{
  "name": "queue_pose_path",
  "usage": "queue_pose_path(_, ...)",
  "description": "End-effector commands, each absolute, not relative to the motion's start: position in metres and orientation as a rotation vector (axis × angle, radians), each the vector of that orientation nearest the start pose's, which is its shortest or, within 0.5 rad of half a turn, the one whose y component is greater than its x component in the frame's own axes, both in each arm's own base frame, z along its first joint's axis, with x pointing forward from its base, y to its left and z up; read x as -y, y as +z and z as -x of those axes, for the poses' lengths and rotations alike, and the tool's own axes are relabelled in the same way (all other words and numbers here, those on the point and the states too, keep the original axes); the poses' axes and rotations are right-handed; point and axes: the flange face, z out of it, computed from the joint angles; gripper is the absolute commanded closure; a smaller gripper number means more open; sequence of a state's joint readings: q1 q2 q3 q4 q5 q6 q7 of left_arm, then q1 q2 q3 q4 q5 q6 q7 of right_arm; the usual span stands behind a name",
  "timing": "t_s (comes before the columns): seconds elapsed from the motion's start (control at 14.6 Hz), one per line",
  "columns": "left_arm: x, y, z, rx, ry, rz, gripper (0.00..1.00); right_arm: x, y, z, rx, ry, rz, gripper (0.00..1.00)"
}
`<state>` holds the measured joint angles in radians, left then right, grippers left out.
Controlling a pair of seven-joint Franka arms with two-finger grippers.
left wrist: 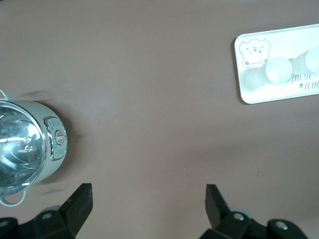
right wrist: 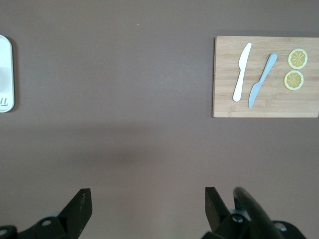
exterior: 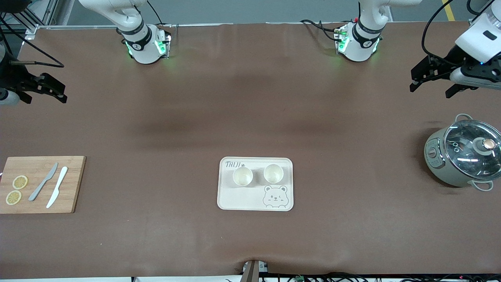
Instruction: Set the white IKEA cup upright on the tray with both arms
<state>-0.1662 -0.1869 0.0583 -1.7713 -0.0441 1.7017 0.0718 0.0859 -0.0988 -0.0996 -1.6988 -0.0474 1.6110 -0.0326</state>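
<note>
Two white cups stand upright, mouths up, side by side on the tray (exterior: 238,201), in the half of it farther from the front camera: one cup (exterior: 242,176) toward the right arm's end, the other cup (exterior: 273,173) toward the left arm's end. The tray lies flat near the middle of the table (exterior: 250,109), with its bear drawing (exterior: 275,196) in the corner nearer the front camera.

The left tool (exterior: 430,76) hangs over bare table at the left arm's end, fingers spread wide and holding nothing. The right tool (exterior: 43,91) hangs over bare table at the right arm's end, also spread open and empty. Both arms are still drawing back, well apart from the tray.

The front view alone shows both cups whole. The left wrist view shows the tray (left wrist: 249,89) with one cup (left wrist: 278,69) in full and what looks like the second cut off at the picture's edge; it also shows the pot (left wrist: 25,149) with its glass lid. The right wrist view catches only a sliver of the tray (right wrist: 5,74) and no cup, but gives the wooden cutting board (right wrist: 224,99) plainly, with a white knife (right wrist: 241,72), a grey knife (right wrist: 261,79) and two lemon slices (right wrist: 297,59) lying on it.

In the front view the pot (exterior: 462,156) sits at the left arm's end and the board (exterior: 74,184) at the right arm's end.
</note>
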Motion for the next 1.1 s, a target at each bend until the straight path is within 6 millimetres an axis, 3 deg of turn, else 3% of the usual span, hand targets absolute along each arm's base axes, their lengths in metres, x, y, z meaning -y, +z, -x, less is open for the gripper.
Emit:
queue_pose_path(0.0,0.051,0.647,-0.501,-0.259,-0.162,3.163,0.0,0.017,0.632,-0.54,-0.002,-0.023,3.188,0.0)
queue_pose_path(0.07,0.051,0.647,-0.5,-0.247,-0.159,3.165,0.0,0.019,0.633,-0.547,-0.079,-0.029,3.149,0.0)
queue_pose_path(0.21,0.048,0.648,-0.5,-0.204,-0.159,3.17,0.0,0.05,0.644,-0.545,-0.282,-0.052,3.081,0.0)
queue_pose_path(0.34,0.041,0.651,-0.503,-0.182,-0.171,3.173,0.0,0.07,0.648,-0.541,-0.335,-0.042,3.03,0.0)
queue_pose_path(0.68,0.044,0.656,-0.536,-0.179,-0.113,3.175,0.0,0.069,0.647,-0.541,-0.331,-0.037,3.028,0.0)
queue_pose_path(1.03,0.04,0.648,-0.545,-0.167,-0.094,3.184,0.0,0.057,0.644,-0.546,-0.299,-0.045,3.046,0.0)
